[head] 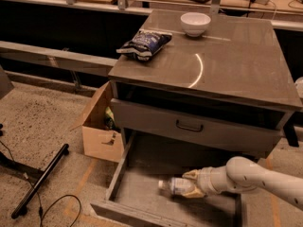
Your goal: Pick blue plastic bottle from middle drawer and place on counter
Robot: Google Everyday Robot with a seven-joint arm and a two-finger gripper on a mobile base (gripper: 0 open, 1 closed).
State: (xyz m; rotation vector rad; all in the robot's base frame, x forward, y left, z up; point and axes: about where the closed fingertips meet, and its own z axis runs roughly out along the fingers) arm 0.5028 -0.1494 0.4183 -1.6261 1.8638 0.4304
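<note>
Open middle drawer [137, 193] below the counter [236, 70]; the blue plastic bottle [174, 187] lies on its side on the drawer floor, white cap pointing toward the left wall; the gripper [188, 185], entering from the right edge, grasps the bottle's base end, one tan finger on either side; on the counter, a dark snack bag [143, 43] sits near the back-left corner and a white bowl [195, 23] near the back edge; a cardboard box [97, 131] stands beside the cabinet's left side.
</note>
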